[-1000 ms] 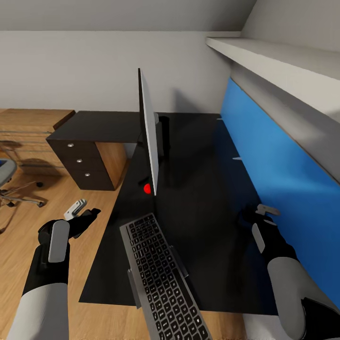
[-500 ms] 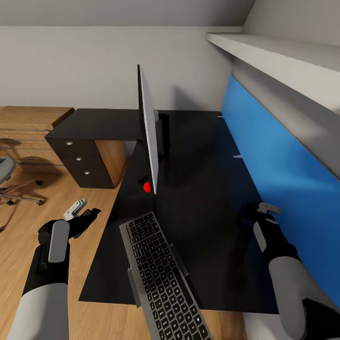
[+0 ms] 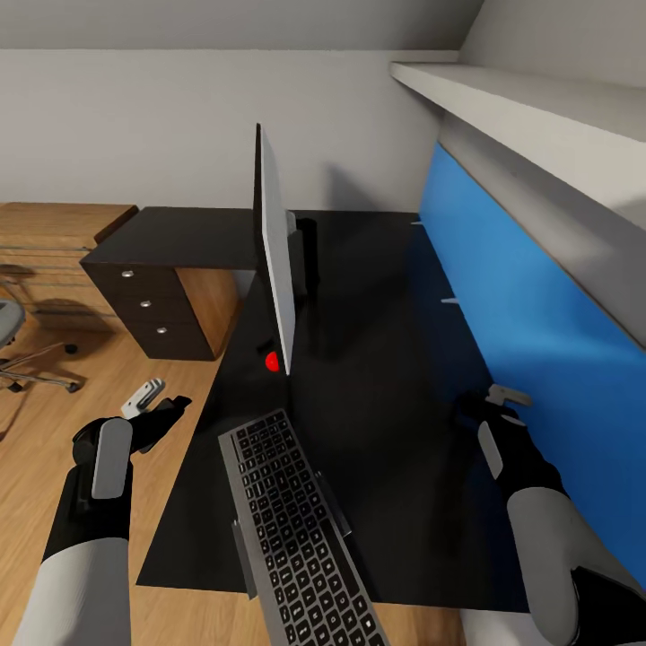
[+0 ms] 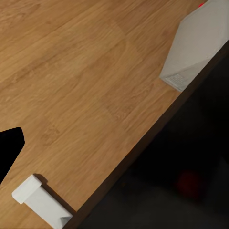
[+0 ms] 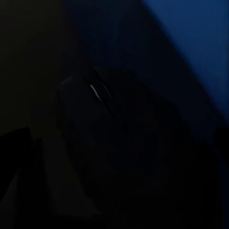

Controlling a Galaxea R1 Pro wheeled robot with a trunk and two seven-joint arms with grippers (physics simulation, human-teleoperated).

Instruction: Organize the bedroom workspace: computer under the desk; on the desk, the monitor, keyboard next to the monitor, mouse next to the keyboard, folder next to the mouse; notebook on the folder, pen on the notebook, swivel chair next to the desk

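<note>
The desk [image 3: 386,359] top looked smooth, glossy black. The floor [image 3: 36,449] was matt wood grain. The keyboard [image 3: 287,529] frame looked like brushed grey metal, its keys matt dark plastic.

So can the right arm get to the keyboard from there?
Probably yes. The keyboard lies on the desk, hanging over its near edge, and bare desktop separates it from the right gripper. Nothing stands between them.
</note>
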